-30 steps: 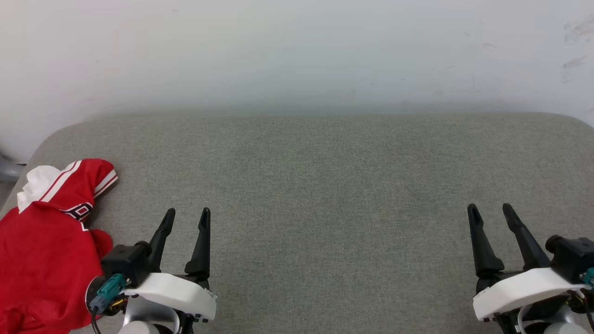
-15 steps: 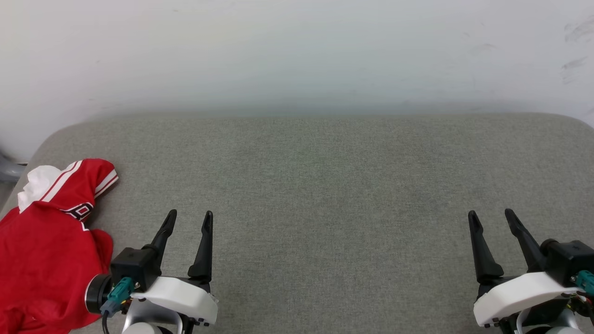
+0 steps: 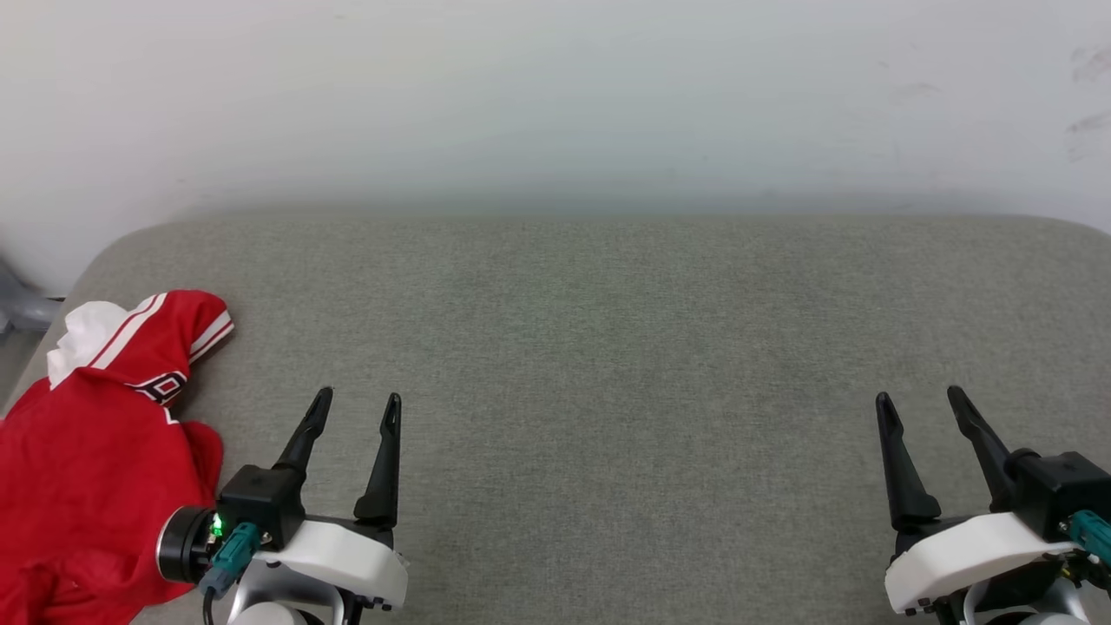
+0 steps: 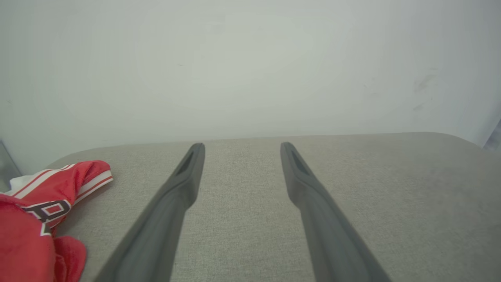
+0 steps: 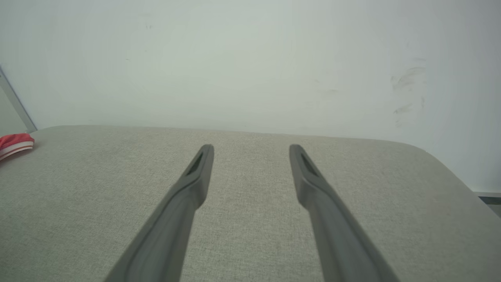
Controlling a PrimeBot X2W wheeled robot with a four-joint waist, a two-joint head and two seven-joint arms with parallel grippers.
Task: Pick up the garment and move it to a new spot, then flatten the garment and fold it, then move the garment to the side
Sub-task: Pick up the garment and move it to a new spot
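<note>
The garment (image 3: 95, 443) is a red jersey with white sleeve and striped trim, lying crumpled at the far left edge of the grey padded surface (image 3: 608, 347). In the left wrist view the garment (image 4: 43, 207) sits at the lower left, and a red corner of the garment (image 5: 15, 143) shows at the left edge of the right wrist view. My left gripper (image 3: 358, 399) stands open just right of the cloth, holding nothing. Far over at the lower right, my right gripper (image 3: 920, 398) is open and empty above bare fabric.
A pale wall (image 3: 555, 104) rises behind the padded surface, whose back corners are rounded. A grey metal part (image 3: 22, 304) shows past the left edge. Wide bare fabric lies between the two grippers.
The head camera has shifted slightly, so the whole scene sits a little to the right. Both grippers have stayed nearly in place and stay open.
</note>
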